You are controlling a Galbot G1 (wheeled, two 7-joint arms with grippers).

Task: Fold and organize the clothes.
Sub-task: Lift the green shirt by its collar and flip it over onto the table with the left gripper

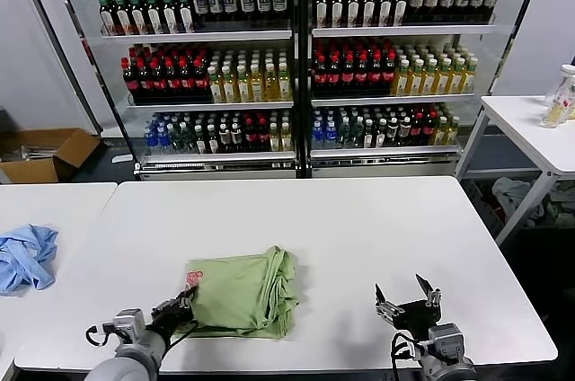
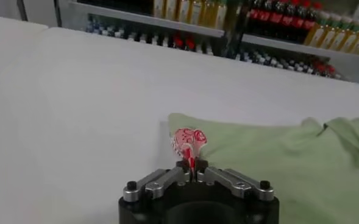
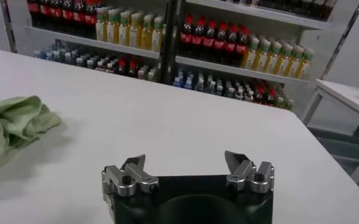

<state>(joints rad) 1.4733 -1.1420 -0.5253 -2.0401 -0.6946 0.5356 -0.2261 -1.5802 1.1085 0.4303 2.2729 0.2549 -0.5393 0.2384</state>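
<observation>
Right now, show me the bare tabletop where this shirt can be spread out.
Free: the wide white table stretch between the green shirt and the shelf-side edge, and the patch between the shirt and the open right tool. Crowded: the near left corner, where the left tool is shut on the shirt's edge.

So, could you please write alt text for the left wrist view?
The left gripper, shut, pinches the corner of the light green shirt at its red-and-white patterned patch on a white table. Shelves of bottled drinks stand behind.
</observation>
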